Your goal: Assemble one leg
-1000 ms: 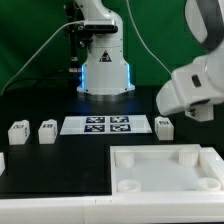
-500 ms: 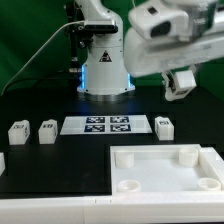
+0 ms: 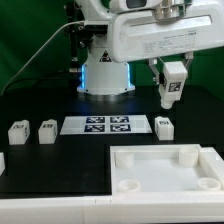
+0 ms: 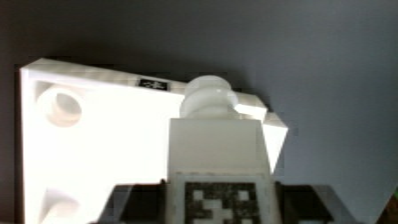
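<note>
My gripper (image 3: 172, 92) hangs high at the exterior view's right, shut on a leg (image 3: 173, 84), a small white block with a black-and-white tag. In the wrist view the dark fingers (image 4: 139, 205) clamp the tagged end of this leg (image 4: 217, 150), and its rounded tip points down over the large white tray-like piece (image 4: 89, 110). Three more legs lie on the black table: two at the left (image 3: 18, 132) (image 3: 47, 131) and one at the right (image 3: 164, 126), below my gripper.
The marker board (image 3: 105, 124) lies flat mid-table. The large white tray-like piece (image 3: 165, 172) with corner sockets fills the front right. Another white part (image 3: 2, 160) shows at the left edge. The robot base (image 3: 105, 70) stands behind.
The arm has swung from the right edge towards the middle and turned. The gripper now points straight down with the leg held upright, where earlier it was tilted.
</note>
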Tool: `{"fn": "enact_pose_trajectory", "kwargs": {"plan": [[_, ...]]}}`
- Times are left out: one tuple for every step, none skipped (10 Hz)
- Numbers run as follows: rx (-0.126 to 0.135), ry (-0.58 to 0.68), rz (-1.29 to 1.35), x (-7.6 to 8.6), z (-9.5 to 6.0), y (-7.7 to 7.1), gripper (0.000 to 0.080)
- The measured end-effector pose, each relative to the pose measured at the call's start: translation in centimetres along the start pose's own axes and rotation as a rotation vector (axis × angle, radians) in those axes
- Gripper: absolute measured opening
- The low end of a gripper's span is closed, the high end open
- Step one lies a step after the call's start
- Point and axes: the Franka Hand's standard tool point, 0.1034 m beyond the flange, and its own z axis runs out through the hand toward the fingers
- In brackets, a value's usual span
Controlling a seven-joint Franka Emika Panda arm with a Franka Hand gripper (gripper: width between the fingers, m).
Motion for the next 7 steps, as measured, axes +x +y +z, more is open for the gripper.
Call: {"fn": "enact_pose_trajectory", "kwargs": {"plan": [[-0.021, 0.101, -0.003, -0.2, 0.0, 0.4, 0.0288], [-0.034, 0.139, -0.003, -0.6, 0.2, 0.7, 0.0288], [-0.038, 0.16, -0.002, -0.4, 0.4, 0.8, 0.0288], [-0.027, 0.164, -0.005, 0.5, 1.1, 0.2, 0.0288], [-0.017, 0.174, -0.007, 2.5, 1.2, 0.0, 0.0288], [-0.011, 0.191, 0.001, 4.3, 1.3, 0.2, 0.0288], [-0.006, 0.207, 0.002, 5.1, 1.7, -0.1, 0.0288]]}}
